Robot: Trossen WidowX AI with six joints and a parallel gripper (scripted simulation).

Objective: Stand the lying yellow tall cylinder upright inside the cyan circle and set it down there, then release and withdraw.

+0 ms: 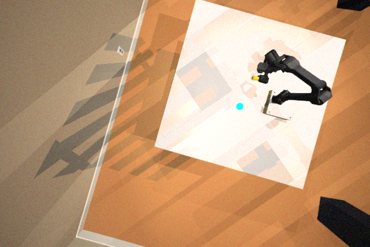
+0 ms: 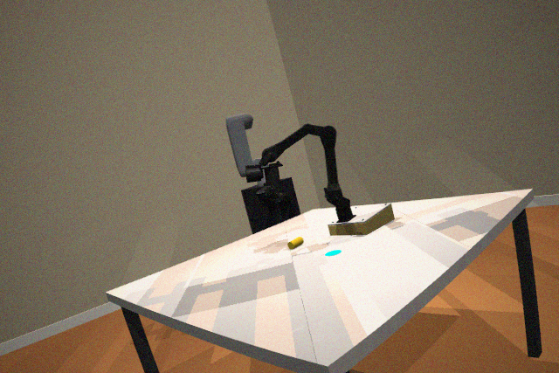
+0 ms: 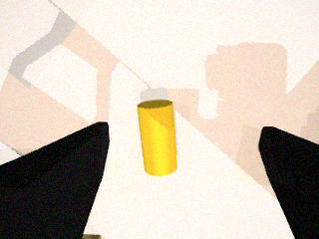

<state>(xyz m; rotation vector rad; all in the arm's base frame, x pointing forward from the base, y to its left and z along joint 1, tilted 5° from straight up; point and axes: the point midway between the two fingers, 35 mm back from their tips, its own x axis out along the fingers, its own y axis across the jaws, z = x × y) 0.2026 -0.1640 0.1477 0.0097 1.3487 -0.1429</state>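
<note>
The yellow cylinder (image 1: 255, 78) (image 2: 295, 243) (image 3: 159, 139) lies on its side on the table. My gripper (image 2: 271, 195) (image 3: 185, 134) is open and points down above the table, with nothing held. In the wrist view the cylinder shows between the two spread fingers, nearer the left one, and neither finger touches it. In the top view part of the gripper stands just right of the cylinder. The flat cyan circle (image 1: 239, 106) (image 2: 333, 252) lies on the table apart from the cylinder, with nothing on it. The circle is not in the wrist view.
The white table (image 1: 208, 136) (image 2: 396, 287) carries patchy shadows. My arm's base box (image 2: 379, 220) stands on it, near the circle. A black block (image 2: 252, 210) with a grey upright shape (image 2: 238, 145) stands behind the table.
</note>
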